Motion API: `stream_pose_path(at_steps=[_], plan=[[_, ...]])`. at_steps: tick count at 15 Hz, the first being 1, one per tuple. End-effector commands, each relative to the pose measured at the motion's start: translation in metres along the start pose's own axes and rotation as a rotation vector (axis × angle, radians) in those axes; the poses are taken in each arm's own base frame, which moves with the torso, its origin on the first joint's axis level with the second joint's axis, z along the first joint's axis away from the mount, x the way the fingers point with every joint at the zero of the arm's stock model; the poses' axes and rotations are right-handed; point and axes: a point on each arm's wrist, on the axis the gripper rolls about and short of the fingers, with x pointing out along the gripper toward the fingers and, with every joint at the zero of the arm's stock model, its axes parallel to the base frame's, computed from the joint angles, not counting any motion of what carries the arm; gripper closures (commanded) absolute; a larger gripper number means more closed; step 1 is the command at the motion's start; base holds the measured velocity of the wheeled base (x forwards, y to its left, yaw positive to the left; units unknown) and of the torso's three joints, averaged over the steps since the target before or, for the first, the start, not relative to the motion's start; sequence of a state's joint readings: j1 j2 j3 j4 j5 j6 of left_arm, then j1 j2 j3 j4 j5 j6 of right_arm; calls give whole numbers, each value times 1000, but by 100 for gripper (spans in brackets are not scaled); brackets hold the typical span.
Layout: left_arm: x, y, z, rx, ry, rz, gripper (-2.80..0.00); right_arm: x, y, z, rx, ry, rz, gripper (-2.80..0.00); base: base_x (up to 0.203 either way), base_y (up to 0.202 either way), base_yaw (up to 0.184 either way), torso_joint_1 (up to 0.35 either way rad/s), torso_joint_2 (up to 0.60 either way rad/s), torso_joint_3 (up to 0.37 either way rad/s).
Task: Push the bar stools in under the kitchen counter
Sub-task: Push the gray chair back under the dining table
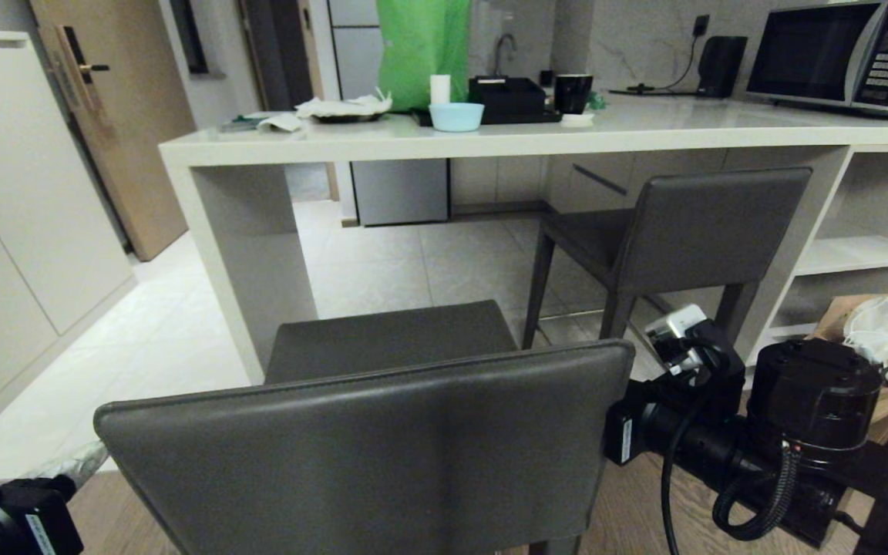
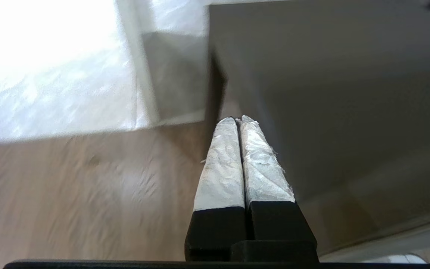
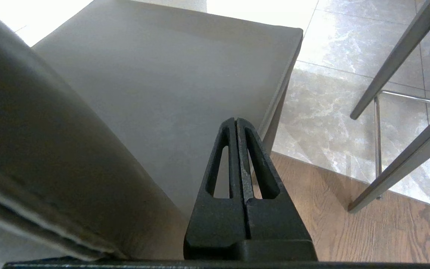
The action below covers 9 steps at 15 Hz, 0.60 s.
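The near bar stool [image 1: 367,439] stands in front of the kitchen counter [image 1: 490,139], backrest toward me and seat [image 1: 390,339] short of the knee space. The second bar stool [image 1: 691,231] sits at the right, its seat partly under the worktop. My right arm [image 1: 691,362] is beside the near backrest's right end. The right gripper [image 3: 236,119] is shut and empty, above the seat's [image 3: 170,74] right edge, just ahead of the backrest [image 3: 32,149]. My left arm [image 1: 5,516] is low at the stool's left. The left gripper [image 2: 239,119] is shut and empty, beside the stool's grey side [image 2: 330,93].
The counter's grey side panel [image 1: 251,254] stands left of the knee space, white shelves [image 1: 852,254] to the right. On the worktop are a blue bowl [image 1: 455,116], a green bag [image 1: 422,46], a black tray [image 1: 509,100] and a microwave [image 1: 845,54]. A cardboard box [image 1: 868,324] sits at the right.
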<state>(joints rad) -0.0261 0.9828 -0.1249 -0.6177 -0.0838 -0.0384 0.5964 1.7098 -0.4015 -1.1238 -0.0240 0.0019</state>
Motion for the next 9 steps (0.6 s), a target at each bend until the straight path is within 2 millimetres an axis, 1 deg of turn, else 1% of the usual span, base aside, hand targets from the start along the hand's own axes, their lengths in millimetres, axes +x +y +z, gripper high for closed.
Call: stream_pose_path(at_steps=[1, 2, 4, 6, 9], plan=[[3, -7, -16, 14, -3, -61, 0, 0, 0, 0, 0, -2, 0, 0, 0, 0, 0, 0, 0, 0], [0, -8, -21, 14, 0, -59, 0, 1, 0, 0, 0, 0, -2, 0, 0, 0, 0, 0, 0, 0], [-7, -9, -21, 6, -26, -67, 0, 4, 0, -3, -1, 8, 0, 0, 0, 0, 0, 0, 0, 0], [-4, -10, -21, 7, -6, -72, 0, 8, 0, -3, -2, 1, 0, 0, 0, 0, 0, 0, 0, 0], [5, -16, -12, 18, 0, -114, 0, 13, 0, -4, -2, 1, -34, 0, 0, 0, 0, 0, 0, 0]])
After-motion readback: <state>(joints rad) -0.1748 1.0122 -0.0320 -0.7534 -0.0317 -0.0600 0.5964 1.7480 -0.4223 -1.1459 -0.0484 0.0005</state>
